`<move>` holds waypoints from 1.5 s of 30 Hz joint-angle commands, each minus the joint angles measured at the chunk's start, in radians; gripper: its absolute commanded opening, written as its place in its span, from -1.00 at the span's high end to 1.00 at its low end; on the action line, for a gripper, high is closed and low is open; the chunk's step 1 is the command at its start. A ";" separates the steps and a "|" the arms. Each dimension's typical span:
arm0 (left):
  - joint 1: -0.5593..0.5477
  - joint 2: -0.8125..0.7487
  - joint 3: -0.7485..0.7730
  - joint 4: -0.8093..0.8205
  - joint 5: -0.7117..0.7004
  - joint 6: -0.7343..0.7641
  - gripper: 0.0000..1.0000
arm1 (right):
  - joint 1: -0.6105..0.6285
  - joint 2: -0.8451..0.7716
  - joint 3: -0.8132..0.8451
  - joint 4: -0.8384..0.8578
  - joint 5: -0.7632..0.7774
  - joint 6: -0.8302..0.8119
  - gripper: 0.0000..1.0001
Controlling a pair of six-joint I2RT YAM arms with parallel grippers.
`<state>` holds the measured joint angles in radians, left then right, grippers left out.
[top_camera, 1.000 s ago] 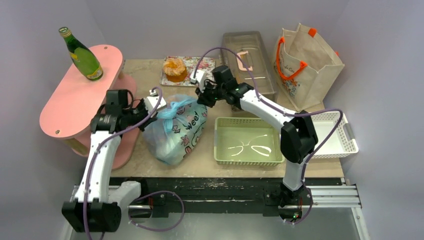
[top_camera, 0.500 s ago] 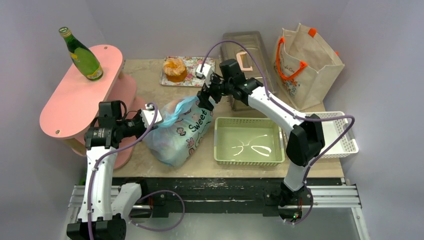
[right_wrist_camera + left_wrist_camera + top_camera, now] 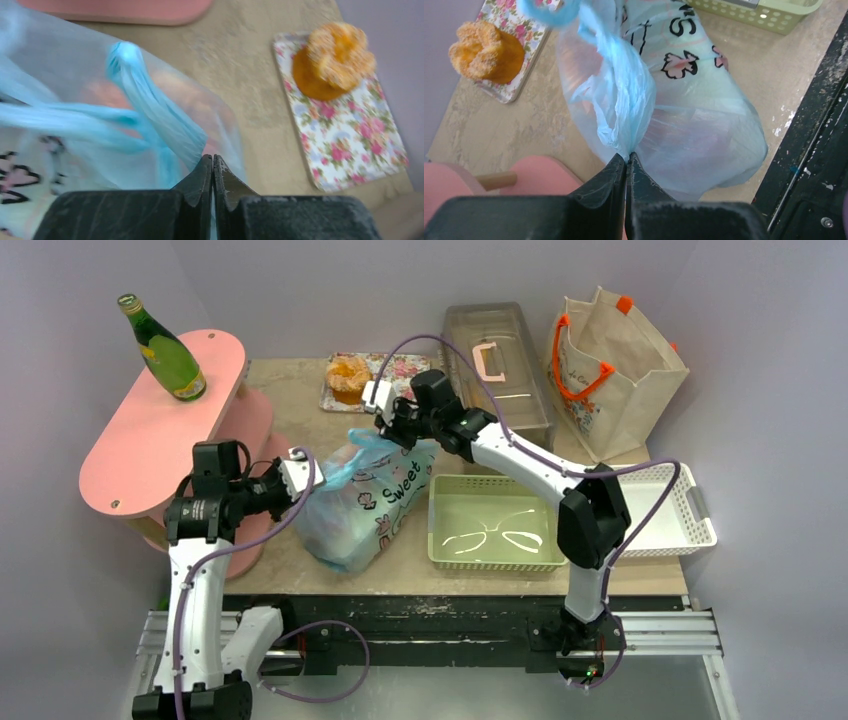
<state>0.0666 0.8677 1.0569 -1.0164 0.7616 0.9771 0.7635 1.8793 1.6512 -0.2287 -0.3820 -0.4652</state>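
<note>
Top view, clock directions taken from the table (image 3: 290,390) centre. At 9 o'clock, a pink two-tier shelf (image 3: 140,440) with rounded ends. A green bottle (image 3: 165,352) with a gold cap stands on its upper tier, at 10 o'clock. At 11 o'clock, a floral tray (image 3: 405,368) carries an orange pastry (image 3: 348,377) on its left half. At 1 o'clock, a clear lidded box (image 3: 495,370) with a pale handle on top. At 2 o'clock, just right of the box, an upright beige tote (image 3: 612,370) with orange handles. At 5 o'clock, a green basket (image 3: 495,564) – its right wall touches a white basket (image 3: 700,530) at 4 o'clock.
</note>
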 commanded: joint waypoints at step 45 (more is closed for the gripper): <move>0.196 0.004 0.127 -0.150 0.094 0.315 0.14 | -0.244 -0.115 0.083 0.003 -0.120 0.358 1.00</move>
<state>0.2882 0.8883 1.1362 -1.1370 0.7834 1.2285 0.5339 1.8610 1.6997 -0.2592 -0.2882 -0.2192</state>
